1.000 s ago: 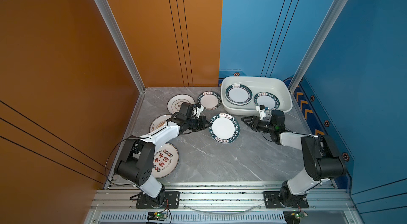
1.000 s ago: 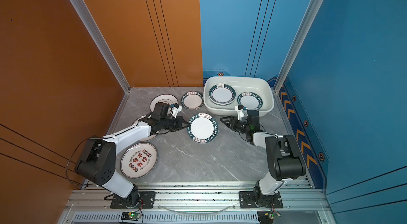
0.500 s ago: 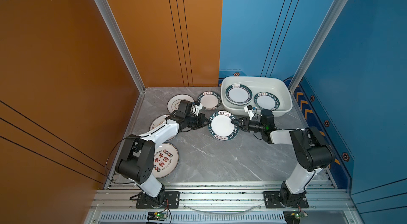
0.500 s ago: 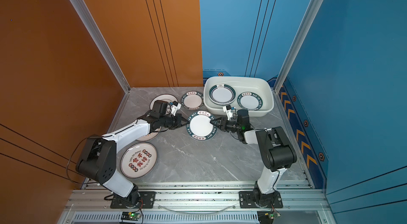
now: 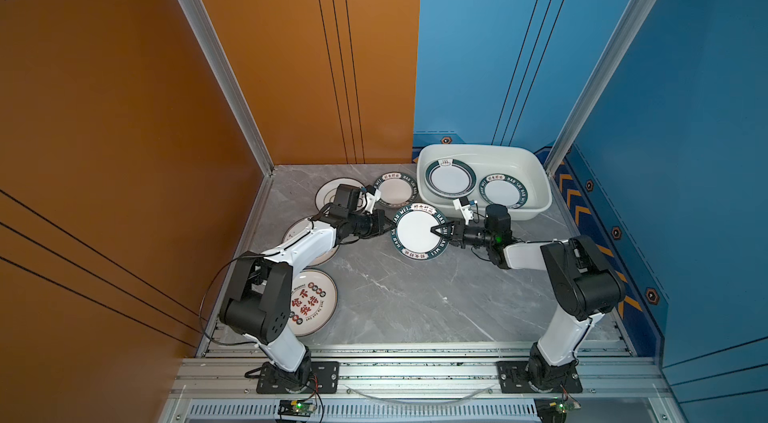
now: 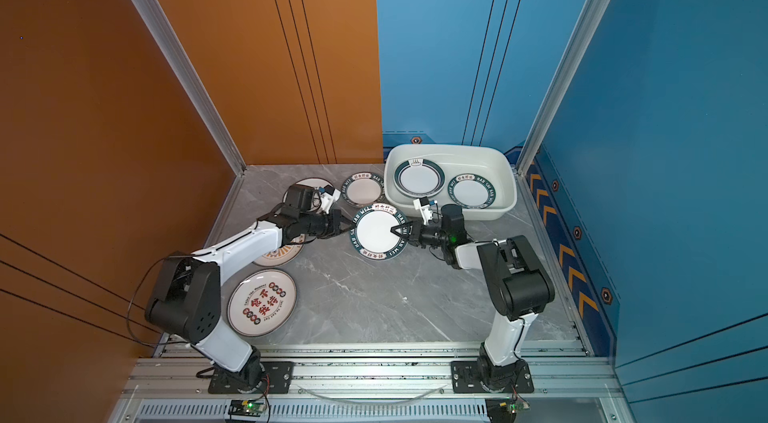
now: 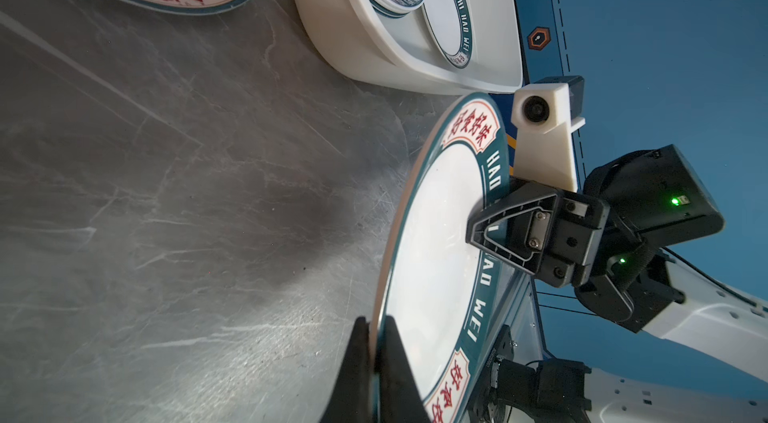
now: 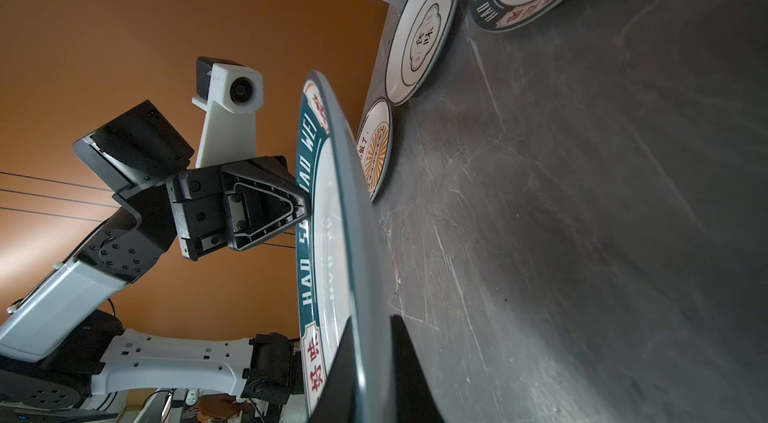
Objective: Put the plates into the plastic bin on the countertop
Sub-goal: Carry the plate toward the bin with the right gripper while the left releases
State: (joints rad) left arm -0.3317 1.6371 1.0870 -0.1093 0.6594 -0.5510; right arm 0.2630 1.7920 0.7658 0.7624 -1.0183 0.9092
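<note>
Both top views, centre: green-rimmed plate (image 5: 413,236).
I am clamping left gripper (image 5: 392,229) and right gripper (image 5: 433,230) on its opposite rims, beside the plastic bin (image 5: 538,175).

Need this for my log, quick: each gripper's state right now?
Left gripper: shut on the plate, at its rim.
Right gripper: shut on the same plate.

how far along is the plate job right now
Done: a ringed plate and a lettered plate lie in the plastic bin. In hand: the left tool and right tool pinch the big plate at opposite edges, off the countertop. Left: quatrefoil plate, small plate, sunburst plate, characters plate.
</note>
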